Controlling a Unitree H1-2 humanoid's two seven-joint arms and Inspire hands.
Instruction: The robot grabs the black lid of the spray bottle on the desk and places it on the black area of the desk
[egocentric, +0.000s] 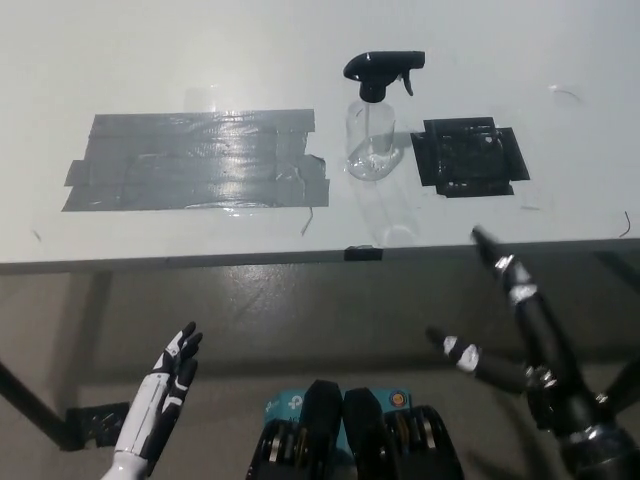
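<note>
The spray bottle (372, 135) stands upright near the middle of the white desk (150, 60), its clear body topped by the black lid (381, 70), a trigger head whose nozzle and lever point toward picture right; the bottle sits between the broad grey tape patch (200, 160) on its left and the black area (469, 157) just beside it on its right, not touching either as far as can be seen.

The black right hand (500, 320) hovers below the desk's near edge, released and holding nothing, fingers spread, the longest one reaching up toward the edge under the black area; the lid lies up and to the left of it, across the desk edge and well apart. The white left hand (170, 385) rests low at the lower left, open and empty, farther from the bottle.

So the right hand is judged the nearer, and it is on the same side as the target; the coming move calls for a reach forward and inward to the lid at the bottle's top, whose long axis runs left to right, then a short carry rightward to the black area.
</note>
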